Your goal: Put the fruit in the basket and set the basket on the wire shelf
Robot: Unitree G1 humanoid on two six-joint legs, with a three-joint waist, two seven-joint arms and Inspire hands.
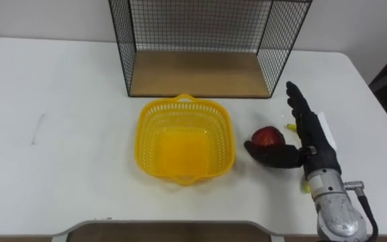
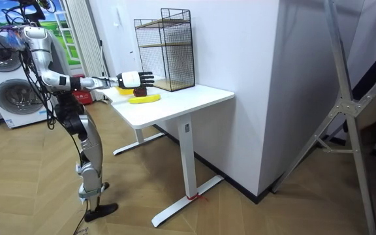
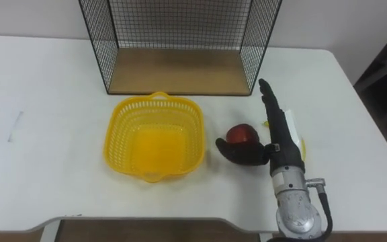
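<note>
one red fruit [image 1: 266, 136] beside one yellow basket [image 1: 142, 125] — right hand [image 1: 312, 138] close to it.

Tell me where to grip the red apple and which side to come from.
Grip the red apple across its round middle, from its right: the right robot hand lies open there, thumb along its near side. The yellow basket stands close on its left.

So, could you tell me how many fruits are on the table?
1 for sure: a red fruit by the thumb of the right hand, right of the basket. Yellow slivers under that hand may be another.
</note>
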